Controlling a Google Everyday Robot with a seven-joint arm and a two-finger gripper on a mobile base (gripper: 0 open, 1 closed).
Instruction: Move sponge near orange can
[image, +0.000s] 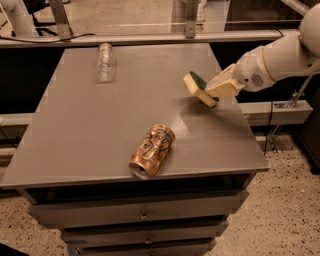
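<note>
Gripper (214, 94) is at the right side of the counter (90, 130), clenched on the sponge (195, 85), with the arm reaching in from the right edge of the view. The sponge is tilted, green scouring face up and toward the back, pale yellow foam toward the camera. It looks raised just off the surface, judging by the shadow under it. The hold is on the sponge's right end and the left end sticks out free.

Orange can (151, 151) lies on its side near the front edge of the counter, open silver rim pointing at the camera, well apart from the sponge. Clear plastic bottle (105, 61) lies at the back left, not involved.

Handling, as a judgement: the sponge is light and soft, the foam compresses under the jaws, so the grip is likely secure. An end hold lets the free end droop or swing a little. It is not fragile or slippery and a drop does no harm. Best hold is across the short width, pinching the foam sides or top and bottom near the middle.

The can looks dented, probably empty and light. On its side it rolls easily if bumped, so the sponge should be set down beside it without touching
</note>
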